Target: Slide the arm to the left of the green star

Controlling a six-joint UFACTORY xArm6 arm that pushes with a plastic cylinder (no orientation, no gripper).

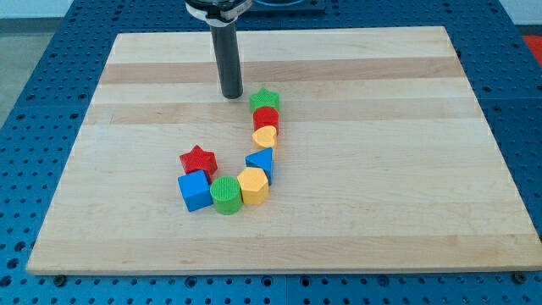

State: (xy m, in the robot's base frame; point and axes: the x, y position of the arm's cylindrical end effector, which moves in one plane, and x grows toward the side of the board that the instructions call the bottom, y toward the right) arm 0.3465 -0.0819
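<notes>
The green star lies at the top of a curved chain of blocks near the board's middle. My tip rests on the board just to the left of the green star, a small gap apart from it. Below the star, touching in a line, come a red cylinder, a yellow block, a blue triangle, a yellow hexagon, a green cylinder and a blue cube. A red star sits just above the blue cube.
The wooden board lies on a blue perforated table. The dark rod comes down from the view's top centre.
</notes>
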